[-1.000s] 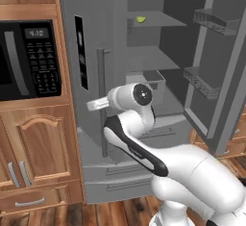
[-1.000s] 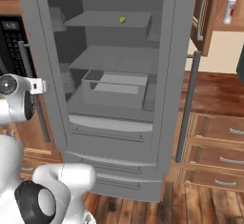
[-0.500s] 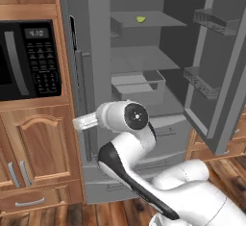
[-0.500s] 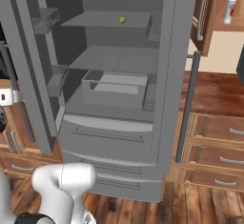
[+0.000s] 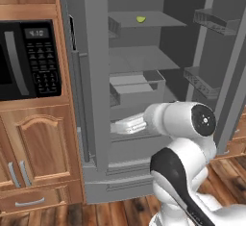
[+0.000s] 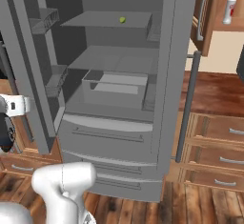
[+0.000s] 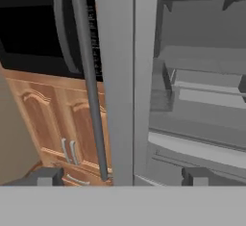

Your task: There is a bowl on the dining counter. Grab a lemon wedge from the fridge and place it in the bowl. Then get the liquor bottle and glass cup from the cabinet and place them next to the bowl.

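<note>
Standing open on both doors, the tall grey steel fridge [image 5: 96, 100] marks the lemon-fetch step; next move judged: reach up to the top shelf. Left base view: tiny yellow-green lemon wedge [image 5: 141, 19] lies on the upper shelf, white arm bent low with its wrist pointing at the left door. Right base view: wedge [image 6: 122, 20] on the same shelf, slim red-capped liquor bottle [image 6: 230, 8] in the wooden wall cabinet [image 6: 224, 4]. Hand view: gripper [image 7: 122, 174] fingers spread wide, empty, facing the left door's edge and its bar handle [image 7: 89, 85].
</note>
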